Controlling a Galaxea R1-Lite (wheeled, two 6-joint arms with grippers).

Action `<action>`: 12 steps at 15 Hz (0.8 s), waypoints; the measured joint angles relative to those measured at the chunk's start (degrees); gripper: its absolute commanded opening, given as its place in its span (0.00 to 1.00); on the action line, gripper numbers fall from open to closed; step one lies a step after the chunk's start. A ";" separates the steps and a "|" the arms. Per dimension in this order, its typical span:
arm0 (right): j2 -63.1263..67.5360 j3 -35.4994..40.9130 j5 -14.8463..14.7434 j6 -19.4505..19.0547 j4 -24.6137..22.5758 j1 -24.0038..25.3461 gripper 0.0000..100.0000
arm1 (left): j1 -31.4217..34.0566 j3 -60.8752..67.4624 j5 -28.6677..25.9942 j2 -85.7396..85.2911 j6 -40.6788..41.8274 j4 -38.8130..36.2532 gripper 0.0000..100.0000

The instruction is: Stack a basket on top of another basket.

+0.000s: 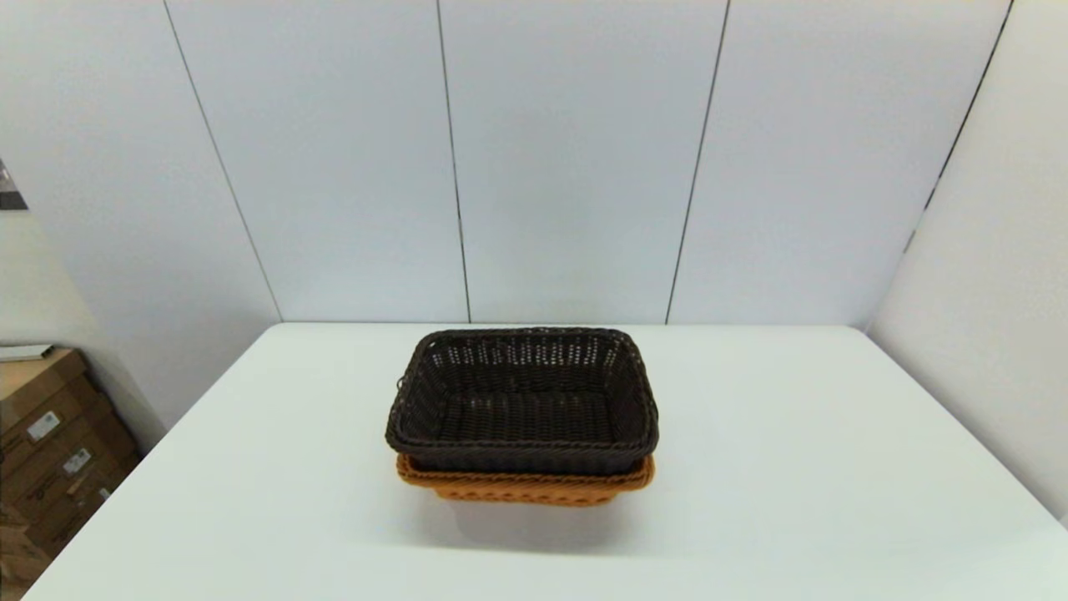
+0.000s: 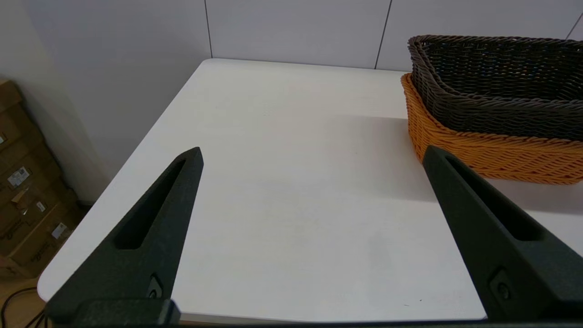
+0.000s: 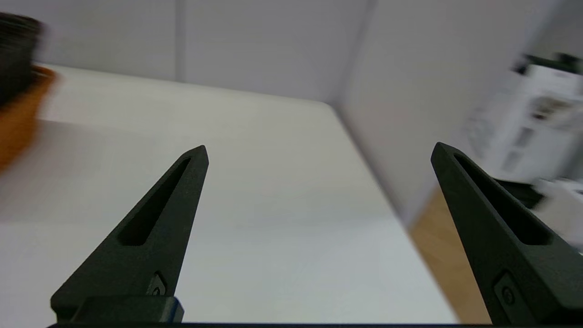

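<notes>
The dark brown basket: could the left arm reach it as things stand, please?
Probably yes. The left hand is open above bare white table, with nothing between it and the dark brown basket, which sits nested in the orange-tan basket, rim exposed.

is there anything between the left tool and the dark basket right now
Nothing visible. Only bare white table lies between the open left tool and the dark basket, which already sits nested in the orange basket. The right tool is open, off to the side.
</notes>
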 measured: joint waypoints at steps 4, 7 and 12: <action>0.00 1.68 9.85 3.28 3.38 0.00 1.00 | 0.00 0.00 0.00 0.00 0.02 0.00 1.00; 0.00 2.07 9.36 8.19 3.29 0.00 1.00 | 0.00 0.00 0.00 0.00 0.00 -0.01 1.00; 0.00 2.16 6.69 12.84 3.05 0.00 1.00 | 0.00 0.00 0.00 0.00 0.00 -0.01 1.00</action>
